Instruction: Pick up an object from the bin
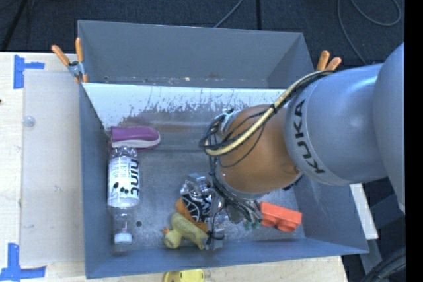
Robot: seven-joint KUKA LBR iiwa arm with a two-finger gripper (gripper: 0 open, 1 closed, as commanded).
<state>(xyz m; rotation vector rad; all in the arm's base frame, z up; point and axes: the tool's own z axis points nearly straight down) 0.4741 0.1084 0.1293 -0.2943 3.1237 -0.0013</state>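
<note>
My gripper (pixel 215 216) reaches down into the front middle of the bin, under the orange wrist cover. Right beside it, on its left, lies an olive-yellow toy-like thing (pixel 182 232) on the bin floor. A small black, white and orange thing (pixel 192 203) sits just behind that, touching or very close to the gripper. An orange block-shaped thing (pixel 281 216) lies to the gripper's right near the bin's right wall. I cannot make out anything held.
A clear plastic bottle with a black-and-white label (pixel 123 189) lies lengthwise along the left side. A pink and purple flat thing (pixel 135 136) rests behind it at the back left. The arm and its cover hang above the right half of the bin.
</note>
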